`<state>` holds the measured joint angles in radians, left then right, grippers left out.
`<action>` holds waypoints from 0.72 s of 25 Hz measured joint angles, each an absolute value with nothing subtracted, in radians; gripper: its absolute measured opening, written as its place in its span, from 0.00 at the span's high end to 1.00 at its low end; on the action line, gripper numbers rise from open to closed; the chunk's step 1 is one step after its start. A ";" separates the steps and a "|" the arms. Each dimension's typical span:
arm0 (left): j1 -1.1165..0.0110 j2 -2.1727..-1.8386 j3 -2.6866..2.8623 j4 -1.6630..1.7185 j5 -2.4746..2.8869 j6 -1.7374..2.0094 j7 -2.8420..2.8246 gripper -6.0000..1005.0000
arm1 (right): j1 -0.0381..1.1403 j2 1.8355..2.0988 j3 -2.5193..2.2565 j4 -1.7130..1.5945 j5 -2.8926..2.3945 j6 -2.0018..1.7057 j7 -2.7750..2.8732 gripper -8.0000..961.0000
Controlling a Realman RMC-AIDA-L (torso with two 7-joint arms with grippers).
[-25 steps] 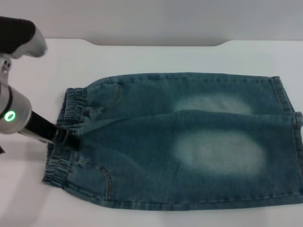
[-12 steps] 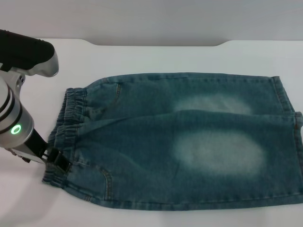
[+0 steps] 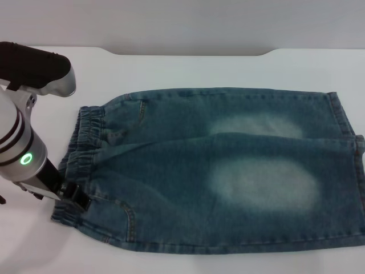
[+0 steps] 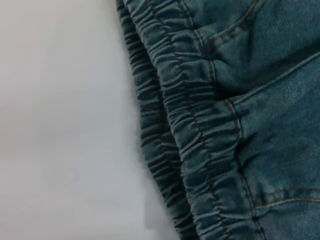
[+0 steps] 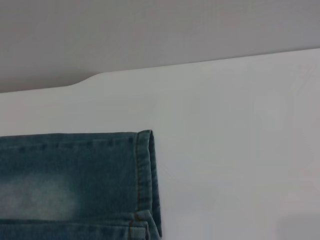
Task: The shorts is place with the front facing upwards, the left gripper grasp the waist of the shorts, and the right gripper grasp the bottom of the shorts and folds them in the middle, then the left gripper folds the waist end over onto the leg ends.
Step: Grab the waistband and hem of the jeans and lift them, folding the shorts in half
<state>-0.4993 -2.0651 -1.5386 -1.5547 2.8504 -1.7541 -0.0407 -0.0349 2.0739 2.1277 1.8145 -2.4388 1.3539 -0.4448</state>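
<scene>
Here, left end effector (image 3: 73, 196) at the shorts' (image 3: 228, 171) waist (image 3: 80, 165), open and empty.

- Head view: even, diffuse overhead light, bright white table (image 3: 188, 68), no hard glare.
- Soft shadow under the left arm (image 3: 23, 148) and along the near edge of the shorts (image 3: 228, 171).
- Green indicator light (image 3: 25, 159) on the arm glows, slightly blown out.
- Left wrist view: waistband (image 4: 200, 150) sharp, table soft and grey beside it.
- Right wrist view: dimmer, greyish, hem (image 5: 145, 180) crisp.
</scene>
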 joint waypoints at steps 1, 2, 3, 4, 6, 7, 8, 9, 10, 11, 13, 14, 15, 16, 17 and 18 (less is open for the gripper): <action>-0.499 -2.065 -1.539 -1.555 2.850 -1.754 -0.041 0.15 | -0.036 2.074 2.128 1.814 -2.439 1.354 -0.445 0.40; -0.500 -2.065 -1.538 -1.548 2.843 -1.745 -0.038 0.15 | -0.037 2.074 2.128 1.814 -2.438 1.354 -0.445 0.40; -0.500 -2.065 -1.537 -1.544 2.841 -1.739 -0.036 0.15 | -0.037 2.074 2.128 1.815 -2.438 1.355 -0.445 0.40; -0.500 -2.065 -1.536 -1.540 2.841 -1.736 -0.036 0.15 | -0.037 2.074 2.128 1.815 -2.438 1.357 -0.445 0.40; -0.500 -2.065 -1.536 -1.540 2.841 -1.736 -0.036 0.15 | -0.037 2.074 2.128 1.816 -2.437 1.360 -0.445 0.40; -0.500 -2.064 -1.534 -1.534 2.841 -1.734 -0.035 0.15 | -0.037 2.075 2.128 1.817 -2.437 1.361 -0.445 0.41; -0.500 -2.064 -1.534 -1.534 2.841 -1.734 -0.035 0.15 | -0.037 2.075 2.128 1.818 -2.436 1.361 -0.445 0.41; -0.502 -2.063 -1.527 -1.521 2.841 -1.731 -0.034 0.15 | -0.037 2.075 2.128 1.819 -2.436 1.362 -0.445 0.41; -0.502 -2.063 -1.527 -1.521 2.841 -1.731 -0.034 0.15 | -0.038 2.075 2.128 1.820 -2.435 1.362 -0.445 0.41; -0.502 -2.063 -1.527 -1.521 2.841 -1.731 -0.034 0.15 | -0.038 2.075 2.128 1.821 -2.435 1.362 -0.445 0.41; -0.502 -2.063 -1.526 -1.514 2.839 -1.731 -0.034 0.15 | -0.038 2.075 2.127 1.823 -2.435 1.362 -0.445 0.41; -0.502 -2.063 -1.526 -1.514 2.839 -1.731 -0.034 0.15 | -0.038 2.075 2.126 1.824 -2.435 1.363 -0.445 0.41; -0.496 -2.063 -1.525 -1.509 2.813 -1.721 -0.034 0.15 | -0.038 2.075 2.125 1.824 -2.435 1.363 -0.445 0.41; -0.496 -2.063 -1.525 -1.509 2.813 -1.721 -0.034 0.15 | -0.037 2.075 2.123 1.824 -2.435 1.363 -0.445 0.41; -0.492 -2.062 -1.525 -1.498 2.804 -1.711 -0.034 0.15 | -0.036 2.075 2.122 1.824 -2.434 1.363 -0.445 0.41; -0.492 -2.061 -1.525 -1.494 2.803 -1.710 -0.034 0.15 | -0.035 2.075 2.121 1.825 -2.434 1.363 -0.445 0.41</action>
<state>-0.4918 -2.0613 -1.5248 -1.4941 2.8029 -1.7096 -0.0335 -0.0351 2.0747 2.1211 1.8245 -2.4344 1.3631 -0.4449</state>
